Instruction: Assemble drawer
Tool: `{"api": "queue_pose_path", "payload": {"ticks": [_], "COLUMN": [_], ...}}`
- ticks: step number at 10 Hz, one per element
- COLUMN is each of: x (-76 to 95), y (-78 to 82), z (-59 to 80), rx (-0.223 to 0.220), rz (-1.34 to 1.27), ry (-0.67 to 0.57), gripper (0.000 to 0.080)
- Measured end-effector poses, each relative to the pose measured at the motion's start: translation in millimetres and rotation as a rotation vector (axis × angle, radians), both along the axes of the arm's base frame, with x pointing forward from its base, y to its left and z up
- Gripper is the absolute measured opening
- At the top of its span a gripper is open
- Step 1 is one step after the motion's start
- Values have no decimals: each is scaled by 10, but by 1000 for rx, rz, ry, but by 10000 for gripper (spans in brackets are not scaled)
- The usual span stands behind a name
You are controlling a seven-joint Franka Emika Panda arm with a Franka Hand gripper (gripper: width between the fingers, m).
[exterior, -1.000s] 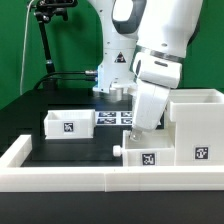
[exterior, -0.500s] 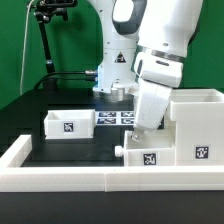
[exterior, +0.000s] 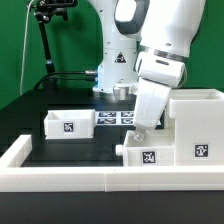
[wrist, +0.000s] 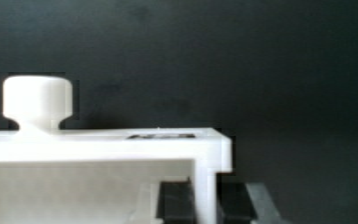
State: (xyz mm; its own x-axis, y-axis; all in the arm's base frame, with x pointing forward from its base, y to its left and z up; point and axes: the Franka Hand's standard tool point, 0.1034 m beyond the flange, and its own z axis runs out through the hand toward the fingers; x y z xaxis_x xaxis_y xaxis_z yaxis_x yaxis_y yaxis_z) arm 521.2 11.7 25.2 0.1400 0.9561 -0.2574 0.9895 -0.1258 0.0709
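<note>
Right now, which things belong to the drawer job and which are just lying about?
Job: housing, held tray, second tray, gripper.
Lying about: marker board, border wall, black stand.

The arm (exterior: 152,45) tilts its end effector (exterior: 139,127) downward.

Bright even light, blurry wrist view
</note>
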Motion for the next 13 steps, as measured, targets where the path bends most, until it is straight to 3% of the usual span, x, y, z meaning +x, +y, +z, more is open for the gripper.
{"api": "queue_pose_path", "payload": {"ticks": [5,9,13], "x": [15,61,60], "y": [25,-23,-34], "z": [-3,62,35], "rx": [22,-67,-56], "rz": [9,24,43], "ry": [-35,7,2], "gripper": [47,47,47]}}
